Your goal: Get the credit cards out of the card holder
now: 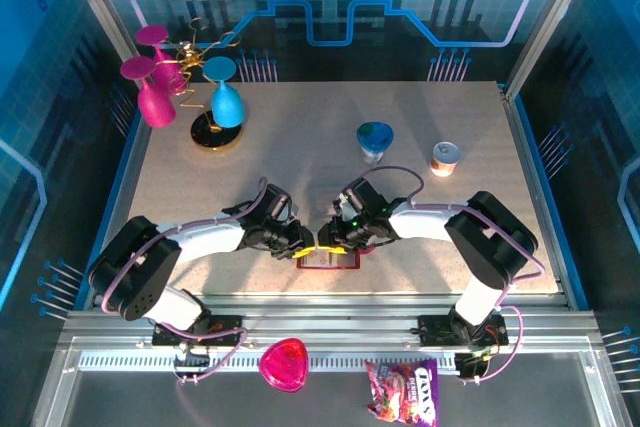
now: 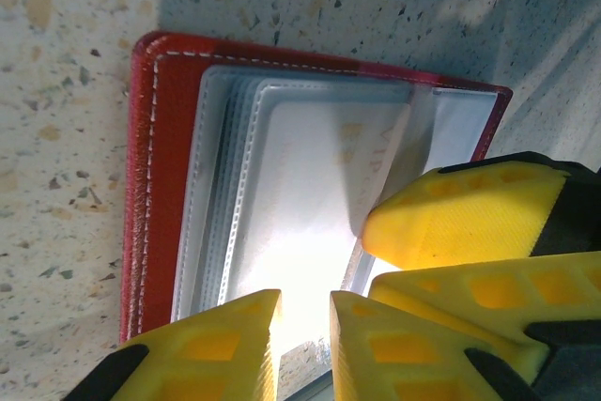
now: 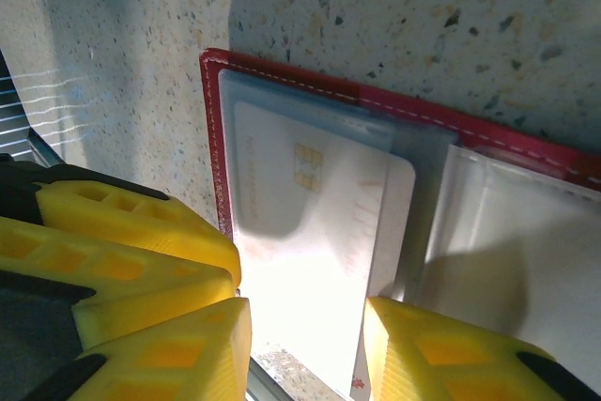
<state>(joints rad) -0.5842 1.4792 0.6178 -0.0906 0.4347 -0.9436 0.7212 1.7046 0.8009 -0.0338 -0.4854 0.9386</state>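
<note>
The card holder [image 1: 328,260] lies open near the table's front edge, a dark red wallet [image 2: 155,185] with greyish clear pockets. A pale credit card [image 3: 310,223] with a chip sits at a pocket, one rounded corner sticking out over the plastic. The same card [image 2: 310,185] shows through the pockets in the left wrist view. My left gripper [image 2: 305,312] hovers over the card with a narrow gap and nothing pinched. My right gripper [image 3: 308,321] stands open wider, its fingers above the card. Both grippers meet over the wallet, left [image 1: 305,244] and right [image 1: 338,240]. Other cards are hidden.
Pink goblets [image 1: 150,97] and a blue goblet [image 1: 227,102] stand by a gold rack at the back left. A blue-green cup [image 1: 375,139] and a small can [image 1: 445,157] sit behind the arms. A pink heart shape [image 1: 285,364] and a candy bag [image 1: 403,392] lie below the table edge.
</note>
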